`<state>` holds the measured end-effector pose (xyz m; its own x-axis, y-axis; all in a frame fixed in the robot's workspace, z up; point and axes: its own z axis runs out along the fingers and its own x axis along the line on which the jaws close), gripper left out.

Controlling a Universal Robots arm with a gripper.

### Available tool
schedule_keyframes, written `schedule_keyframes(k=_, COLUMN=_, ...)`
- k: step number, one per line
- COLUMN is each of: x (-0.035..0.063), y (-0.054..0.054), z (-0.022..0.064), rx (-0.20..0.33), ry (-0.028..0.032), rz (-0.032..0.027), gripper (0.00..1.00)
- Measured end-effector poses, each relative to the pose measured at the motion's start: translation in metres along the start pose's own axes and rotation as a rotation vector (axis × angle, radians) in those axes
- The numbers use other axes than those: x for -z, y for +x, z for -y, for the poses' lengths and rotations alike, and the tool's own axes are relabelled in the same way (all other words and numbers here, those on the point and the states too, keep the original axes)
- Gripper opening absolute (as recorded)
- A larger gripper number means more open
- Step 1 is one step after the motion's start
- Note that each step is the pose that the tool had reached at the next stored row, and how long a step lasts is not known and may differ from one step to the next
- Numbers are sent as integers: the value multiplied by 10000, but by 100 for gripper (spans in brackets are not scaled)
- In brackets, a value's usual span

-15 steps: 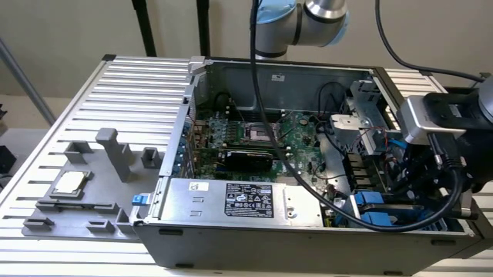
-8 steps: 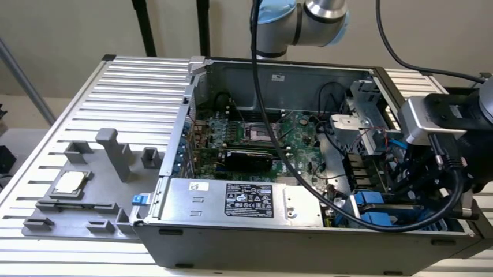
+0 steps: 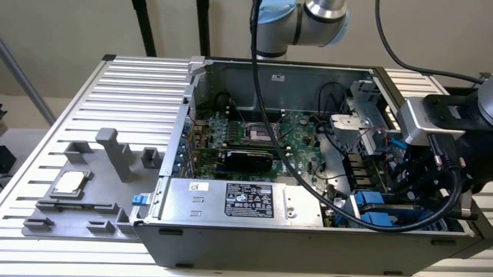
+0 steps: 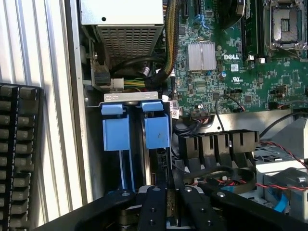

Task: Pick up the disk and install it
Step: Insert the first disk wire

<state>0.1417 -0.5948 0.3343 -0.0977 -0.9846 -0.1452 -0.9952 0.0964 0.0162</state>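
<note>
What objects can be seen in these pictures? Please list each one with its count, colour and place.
computer case: one, grey, open, on the slatted table.
slatted table: one, silver, under everything.
motherboard: one, green, inside the case.
power supply box: one, silver with a black-and-white label, at the case's near edge.
drive bays: two, blue, in the case corner below the tool.
heatsink: one, silver, on the motherboard.
fixture tray: one, grey, on the exterior view's left.
small chip: one, silver, on the fixture tray.
keyboard: one, black, beside the case.
robot arm: one, silver and blue, behind the case.
tool: one, black, over the drive bays.
</note>
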Motion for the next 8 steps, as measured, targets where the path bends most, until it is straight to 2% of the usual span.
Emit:
schedule_keyframes(k=3, x=10, y=-2, z=0, rx=1, ry=-1, rz=2, gripper=18)
schedule_keyframes(k=4, x=21, y=-3, z=-1, rx=0, ry=-1, rz=-1, gripper=24)
schedule_keyframes(k=8, x=66, y=-7, z=-30, rx=-1, ry=-1, rz=0, gripper=24)
